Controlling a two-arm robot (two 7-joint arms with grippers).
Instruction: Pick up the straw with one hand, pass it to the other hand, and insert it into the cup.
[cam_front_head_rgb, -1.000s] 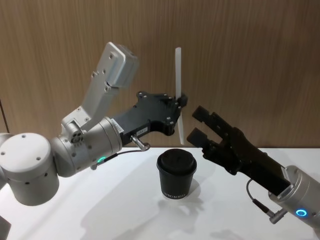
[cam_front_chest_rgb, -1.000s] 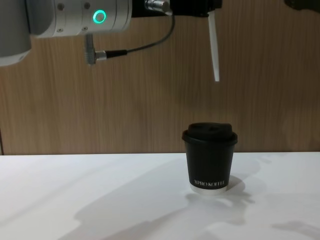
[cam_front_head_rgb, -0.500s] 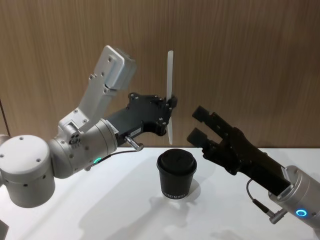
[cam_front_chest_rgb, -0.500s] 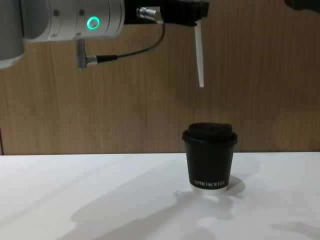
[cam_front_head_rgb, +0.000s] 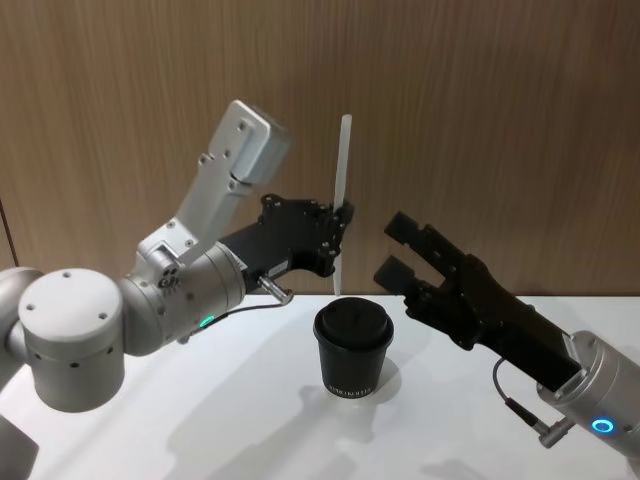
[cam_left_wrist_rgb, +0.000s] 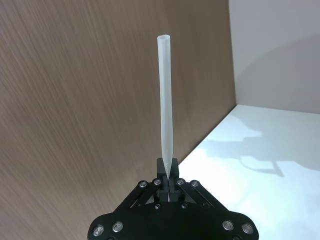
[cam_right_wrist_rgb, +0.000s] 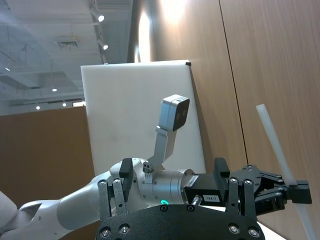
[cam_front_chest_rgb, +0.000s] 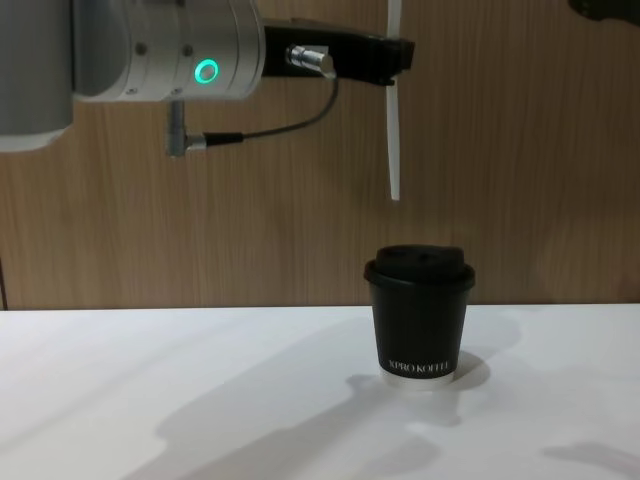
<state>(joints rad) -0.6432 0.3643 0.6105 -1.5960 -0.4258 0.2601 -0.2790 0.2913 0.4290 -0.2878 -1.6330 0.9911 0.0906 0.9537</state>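
Landmark: we take the cup (cam_front_head_rgb: 353, 348) as reference. It is black and stands upright on the white table (cam_front_head_rgb: 200, 420), with its domed lid (cam_front_chest_rgb: 420, 262) on and white lettering (cam_front_chest_rgb: 418, 368) low on its side.
Straw: we see the straw (cam_front_head_rgb: 343, 170) white, thin and nearly upright, in the air above the cup. Its top end leans a touch toward the cup's right.
Straw lower tip: in the chest view we see it above the lid with a clear gap, not touching. It sits a little left of the cup's middle.
Left gripper: we put the left gripper (cam_front_head_rgb: 343, 212) above the cup, with its arm coming in from the cup's left. Its fingers are pinched tight on the straw at about mid-length.
Left wrist check: we see the two fingers (cam_left_wrist_rgb: 173, 167) pressed together, and the straw rises straight out from between them.
Right gripper: we put the right gripper (cam_front_head_rgb: 398, 250) above and to the right of the cup. Its fingers are spread wide with nothing between them. The tips point toward the straw, near it but apart.
Left arm: silver, with a green ring (cam_front_chest_rgb: 207, 71) lit and a dark cable (cam_front_chest_rgb: 270, 118) looping under it, up and left of the cup.
Right arm: we see a blue ring (cam_front_head_rgb: 602, 425) lit, well to the cup's right.
Background: a wood wall (cam_front_head_rgb: 500, 100) stands behind the cup.
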